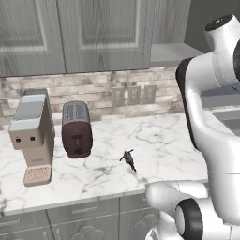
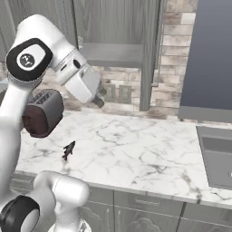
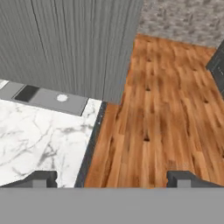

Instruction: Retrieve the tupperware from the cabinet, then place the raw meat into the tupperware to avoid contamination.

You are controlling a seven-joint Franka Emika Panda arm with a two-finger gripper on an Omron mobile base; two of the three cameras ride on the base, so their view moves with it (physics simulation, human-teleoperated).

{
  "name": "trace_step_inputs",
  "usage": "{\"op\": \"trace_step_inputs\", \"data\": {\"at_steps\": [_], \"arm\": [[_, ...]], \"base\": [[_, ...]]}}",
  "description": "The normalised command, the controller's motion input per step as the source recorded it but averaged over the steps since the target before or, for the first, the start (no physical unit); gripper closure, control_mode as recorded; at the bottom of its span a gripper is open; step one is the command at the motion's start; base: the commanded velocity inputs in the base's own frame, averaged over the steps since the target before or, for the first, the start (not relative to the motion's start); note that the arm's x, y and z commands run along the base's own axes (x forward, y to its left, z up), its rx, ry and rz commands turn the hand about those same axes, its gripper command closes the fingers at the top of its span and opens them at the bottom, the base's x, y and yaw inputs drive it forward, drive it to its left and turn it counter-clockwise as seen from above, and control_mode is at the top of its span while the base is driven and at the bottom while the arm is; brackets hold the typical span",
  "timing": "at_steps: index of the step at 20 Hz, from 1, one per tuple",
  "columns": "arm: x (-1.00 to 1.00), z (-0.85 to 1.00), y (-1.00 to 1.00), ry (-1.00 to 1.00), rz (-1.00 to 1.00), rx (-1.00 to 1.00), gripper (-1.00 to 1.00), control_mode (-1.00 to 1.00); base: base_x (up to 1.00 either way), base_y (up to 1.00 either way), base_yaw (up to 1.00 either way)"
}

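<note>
gripper (image 3: pixel 112 178) jaws stood wide, holding nothing, aimed off the counter (image 1: pixel 164 140) edge | cabinet (image 1: pixel 101 33) doors shut above counter's back edge; tupperware unseen, presumably inside | best swing hand to door edge first

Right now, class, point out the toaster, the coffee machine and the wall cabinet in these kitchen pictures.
toaster (image 1: pixel 77 130): left base view, on its dark front face.
coffee machine (image 1: pixel 32 136): left base view, on its beige body.
cabinet (image 1: pixel 107 33): left base view, on the right door's recessed panel.
</note>
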Motion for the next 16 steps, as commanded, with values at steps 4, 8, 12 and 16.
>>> {"op": "trace_step_inputs", "data": {"at_steps": [4, 8, 12, 16], "arm": [[-0.90, -0.47, 0.35, -0.01, 0.13, 0.15, -1.00, -1.00], [-0.88, -0.54, 0.44, 0.00, 0.13, 0.12, -1.00, -1.00], [-0.78, -0.53, 0.44, -0.01, 0.15, 0.11, -1.00, -1.00], [-0.49, -0.33, 0.36, -0.13, 0.18, 0.06, -1.00, -1.00]], "base": [[0.00, 0.00, 0.00], [0.00, 0.00, 0.00], [0.00, 0.00, 0.00], [0.00, 0.00, 0.00]]}}
